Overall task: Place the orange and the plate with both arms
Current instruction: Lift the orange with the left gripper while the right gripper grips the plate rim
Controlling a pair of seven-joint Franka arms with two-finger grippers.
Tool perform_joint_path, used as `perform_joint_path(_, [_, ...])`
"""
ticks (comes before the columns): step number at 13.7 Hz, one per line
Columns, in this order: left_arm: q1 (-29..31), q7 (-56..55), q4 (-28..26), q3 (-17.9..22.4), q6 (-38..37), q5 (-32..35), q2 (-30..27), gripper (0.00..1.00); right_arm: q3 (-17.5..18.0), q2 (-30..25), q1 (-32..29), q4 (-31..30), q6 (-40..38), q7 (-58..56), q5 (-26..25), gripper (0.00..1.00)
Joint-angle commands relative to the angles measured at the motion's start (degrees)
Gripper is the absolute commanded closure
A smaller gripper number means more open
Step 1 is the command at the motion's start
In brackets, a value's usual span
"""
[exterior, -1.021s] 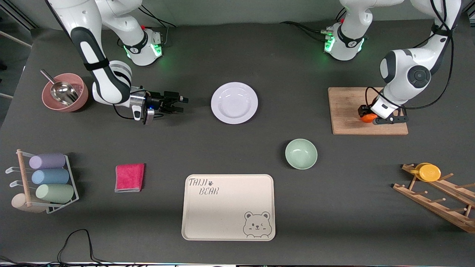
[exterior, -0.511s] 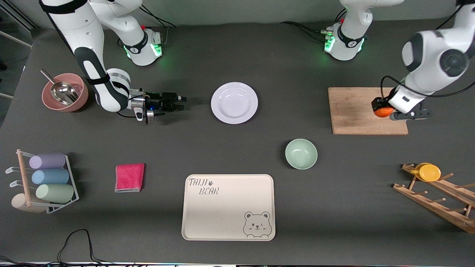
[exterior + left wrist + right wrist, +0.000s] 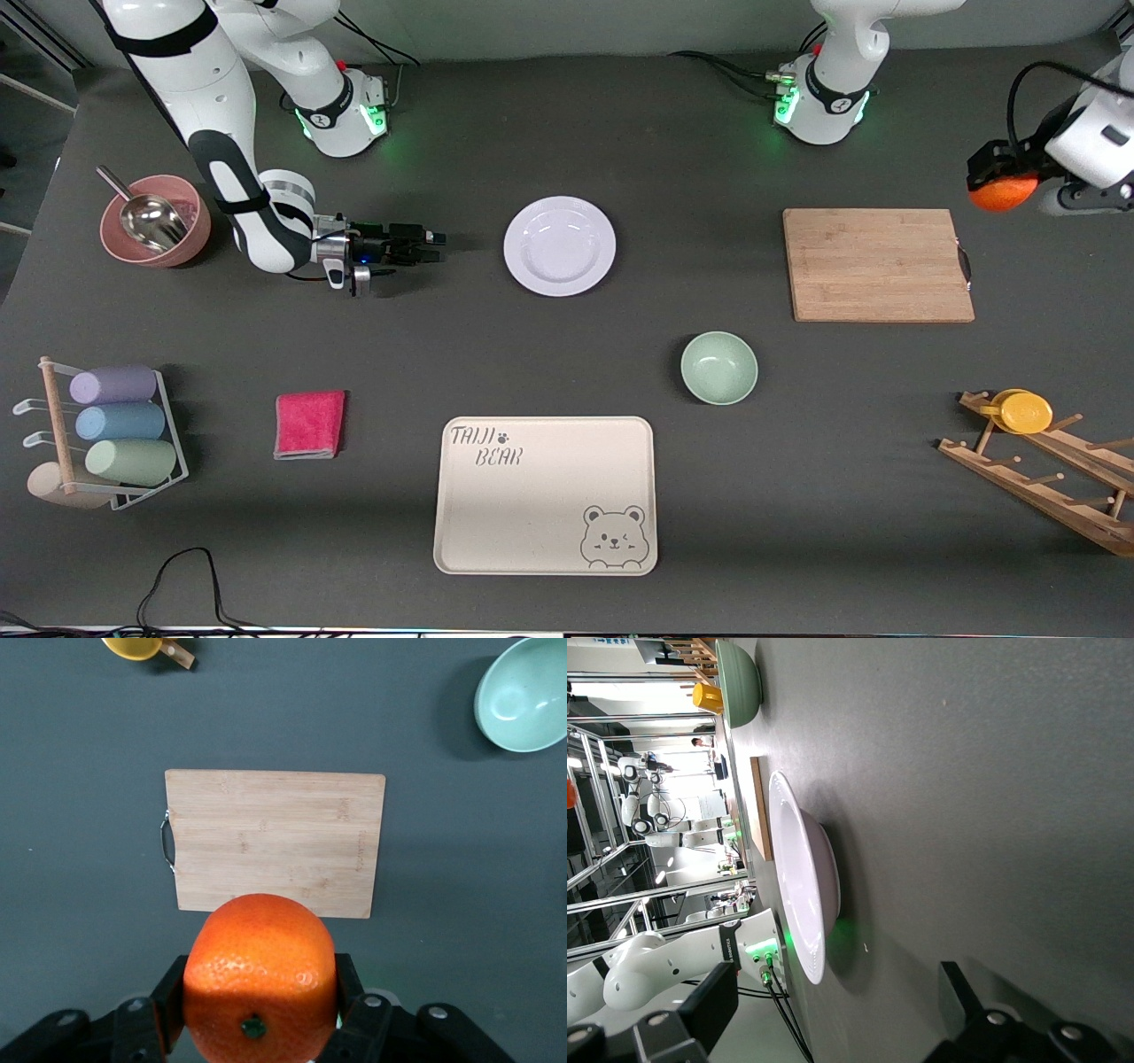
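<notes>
The orange (image 3: 1001,193) is gripped in my left gripper (image 3: 1005,190), held high in the air over the table by the handle end of the wooden cutting board (image 3: 877,264). In the left wrist view the orange (image 3: 259,966) fills the space between the fingers of the left gripper (image 3: 259,992), with the board (image 3: 275,842) far below. The pale lavender plate (image 3: 559,245) lies flat on the table's middle. My right gripper (image 3: 425,245) is low over the table, open and empty, beside the plate and apart from it. In the right wrist view the right gripper (image 3: 833,1001) faces the plate's rim (image 3: 799,877).
A mint-green bowl (image 3: 718,367) and a cream bear tray (image 3: 545,494) lie nearer the camera than the plate. A pink bowl with a scoop (image 3: 155,221), a red cloth (image 3: 309,424) and a cup rack (image 3: 106,434) sit at the right arm's end. A wooden rack (image 3: 1045,478) holds a yellow mug (image 3: 1028,412).
My left gripper has lifted the orange off the cutting board and carried it up and toward the left arm's end. My right gripper has sunk lower and stayed beside the plate.
</notes>
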Motion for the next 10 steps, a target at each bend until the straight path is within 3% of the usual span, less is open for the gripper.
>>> perform_joint_path(1, [-1.9, -3.9, 3.9, -2.7, -2.6, -0.9, 1.5, 1.0, -0.1, 1.6, -0.4, 0.9, -1.2, -2.1, 1.4, 0.0])
perform_joint_path(3, [-4.6, -12.9, 4.3, -6.1, -1.8, -4.1, 2.0, 1.0, -0.1, 1.9, -0.5, 0.9, -1.2, -2.1, 1.4, 0.03])
perform_joint_path(6, [-4.8, -28.5, 4.7, -17.8, 3.8, -6.4, 5.5, 1.0, -0.1, 2.1, -0.8, 1.1, -1.2, -2.7, 1.3, 0.22])
perform_joint_path(7, [-5.1, -33.4, 4.9, -20.5, 6.4, -8.4, 7.1, 1.0, -0.1, 2.3, -0.8, 1.2, -1.2, -4.2, 1.4, 0.31])
perform_joint_path(10, [-8.3, -46.6, 5.0, -27.2, 13.7, -9.4, 13.3, 1.0, -0.2, 2.9, -1.0, 1.4, -1.2, -4.8, 1.4, 0.46])
